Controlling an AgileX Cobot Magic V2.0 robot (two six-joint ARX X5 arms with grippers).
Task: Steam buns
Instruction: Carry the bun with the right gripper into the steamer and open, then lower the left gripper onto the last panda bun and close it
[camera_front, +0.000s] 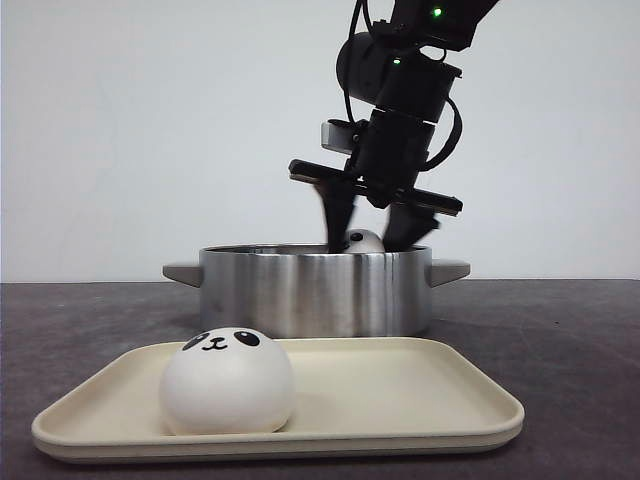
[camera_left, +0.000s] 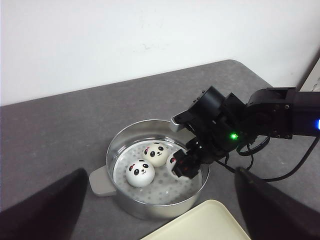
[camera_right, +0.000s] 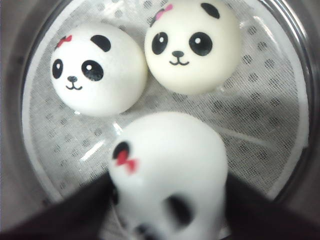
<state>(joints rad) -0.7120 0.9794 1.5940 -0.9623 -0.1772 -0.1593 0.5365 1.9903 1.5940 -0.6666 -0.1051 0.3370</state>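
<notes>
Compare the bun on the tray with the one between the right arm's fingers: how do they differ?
The tray bun sits free on the cream tray, outside the pot; the gripped bun is inside the steel pot, squeezed by the right gripper. The gripped bun shows a red bow; none shows on the tray bun. Both are white panda-faced domes.

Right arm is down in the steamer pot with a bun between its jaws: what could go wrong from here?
1. The held bun looks squeezed by the right gripper; it may stick or roll on release.
2. Two buns lie close, so the third could knock them.
3. The jaws sit near the steamer pot rim and might clip it when lifting out.
</notes>
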